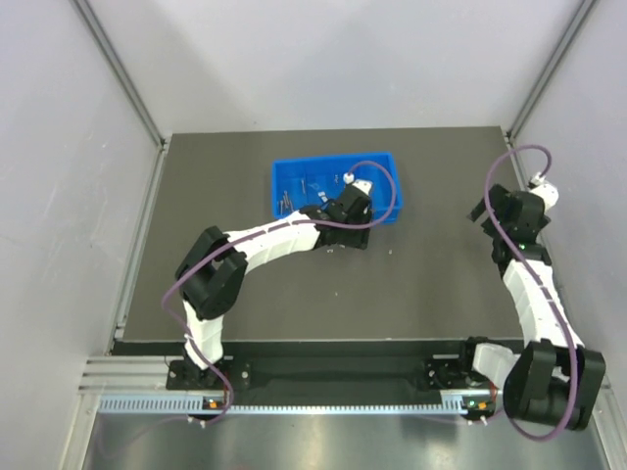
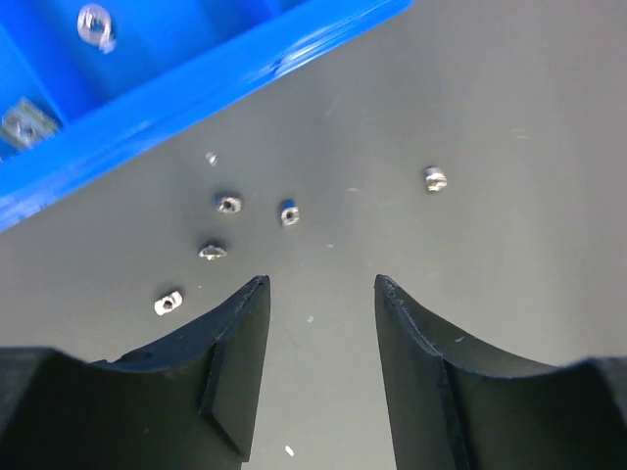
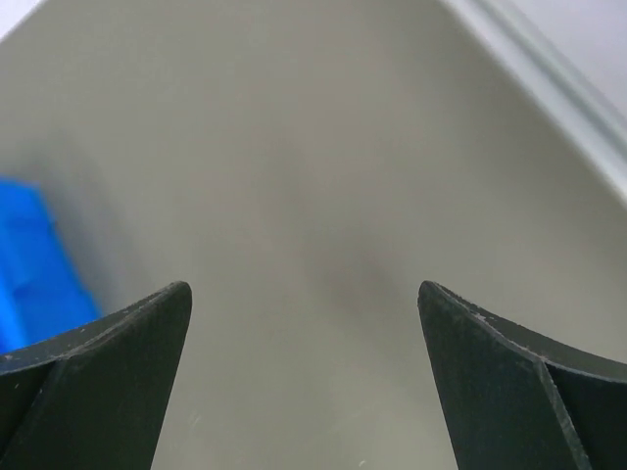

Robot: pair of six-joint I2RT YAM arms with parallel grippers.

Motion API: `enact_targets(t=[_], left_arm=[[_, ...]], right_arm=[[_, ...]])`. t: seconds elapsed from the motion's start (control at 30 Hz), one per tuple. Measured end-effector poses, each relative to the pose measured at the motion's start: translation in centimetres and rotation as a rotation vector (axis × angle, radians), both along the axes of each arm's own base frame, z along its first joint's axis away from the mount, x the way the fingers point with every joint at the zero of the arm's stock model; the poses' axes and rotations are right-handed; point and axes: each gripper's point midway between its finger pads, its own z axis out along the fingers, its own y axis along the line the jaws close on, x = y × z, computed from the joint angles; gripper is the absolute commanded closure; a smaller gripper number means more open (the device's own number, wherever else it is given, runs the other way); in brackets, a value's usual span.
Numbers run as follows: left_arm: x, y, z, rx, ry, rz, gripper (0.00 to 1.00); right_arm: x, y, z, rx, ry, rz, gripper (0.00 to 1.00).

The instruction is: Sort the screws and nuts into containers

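Observation:
The blue tray lies at the back middle of the dark mat; thin screws lie in its left compartment. My left gripper hangs at the tray's near right edge. In the left wrist view it is open and empty, low over the mat. Several loose nuts lie ahead of it: one, another, a third, one beside the left fingertip, and one apart on the right. A nut lies inside the tray. My right gripper is open and empty.
The right arm stands folded at the mat's right side, well away from the tray. The tray shows blurred at the left of the right wrist view. Grey walls and metal frame rails close in the mat on three sides.

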Motion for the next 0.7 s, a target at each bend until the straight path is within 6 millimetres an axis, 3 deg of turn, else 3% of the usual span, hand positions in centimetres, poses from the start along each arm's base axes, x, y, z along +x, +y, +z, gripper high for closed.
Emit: enact_targets(t=[0.13, 0.3, 0.53, 0.7], left_arm=[[-0.1, 0.8, -2.5, 0.051, 0.02, 0.08, 0.5], [0.6, 1.9, -4.3, 0.099, 0.011, 0.173, 0.51], [1.7, 3.9, -5.0, 0.152, -0.027, 0.313, 0.5], [1.2, 5.8, -6.2, 0.21, -0.025, 0.368, 0.5]], right_arm=[[0.2, 4.0, 1.1, 0.014, -0.029, 0.158, 0.0], [-0.1, 8.0, 0.4, 0.023, 0.01, 0.306, 0.0], [-0.3, 10.0, -0.9, 0.032, 0.064, 0.372, 0.0], [-0.3, 10.5, -1.2, 0.031, 0.076, 0.389, 0.0]])
